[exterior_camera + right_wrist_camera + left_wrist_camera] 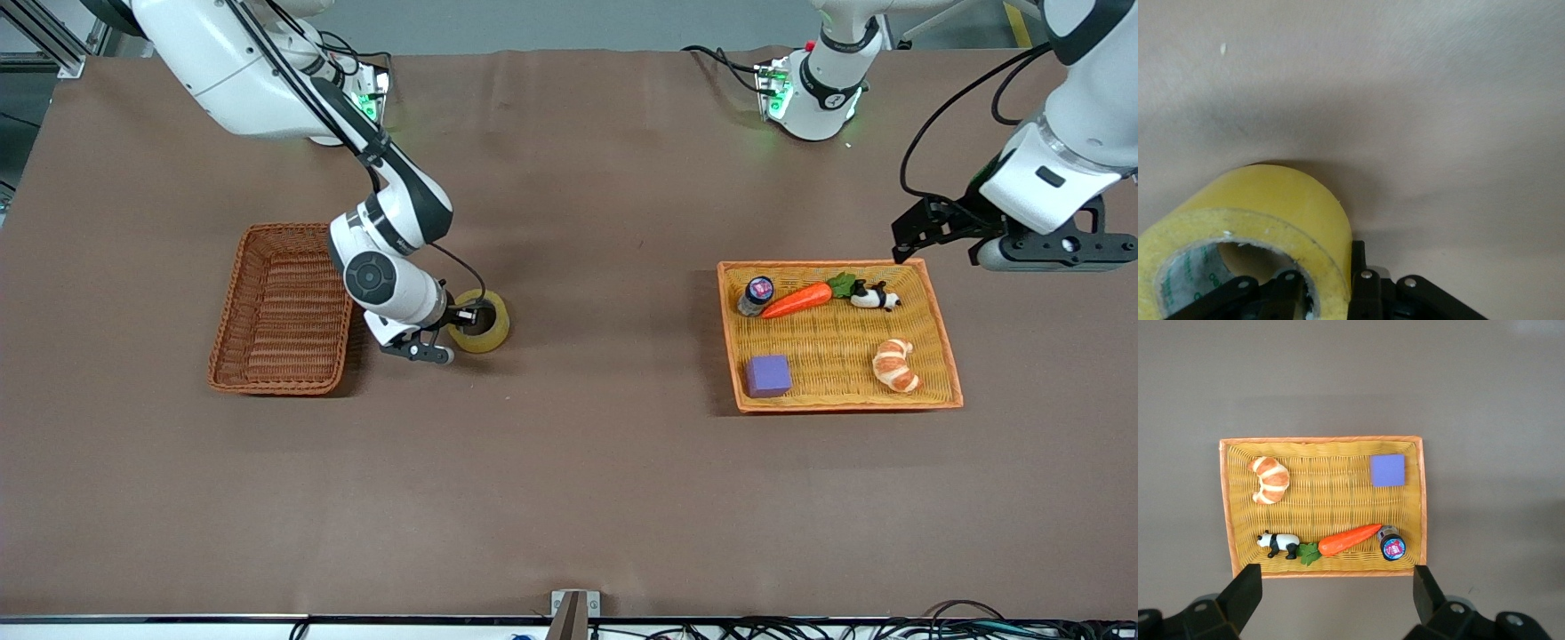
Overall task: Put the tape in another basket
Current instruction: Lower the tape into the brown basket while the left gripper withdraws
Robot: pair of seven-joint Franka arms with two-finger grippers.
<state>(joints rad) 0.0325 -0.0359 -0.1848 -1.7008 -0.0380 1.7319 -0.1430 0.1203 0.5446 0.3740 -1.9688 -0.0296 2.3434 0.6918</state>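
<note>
The tape, a yellowish roll, sits at or just above the table beside the dark reddish-brown basket, on the side toward the left arm's end. My right gripper is shut on the tape's wall, with one finger in the hole and one outside. In the right wrist view the tape fills the near part and the right gripper clamps its rim. The basket is empty. My left gripper is open and empty and waits in the air by the orange-yellow tray's edge; it also shows in the left wrist view.
The wide orange-yellow tray toward the left arm's end holds a carrot, a croissant, a purple cube, a panda toy and a small bottle. The tray also shows in the left wrist view.
</note>
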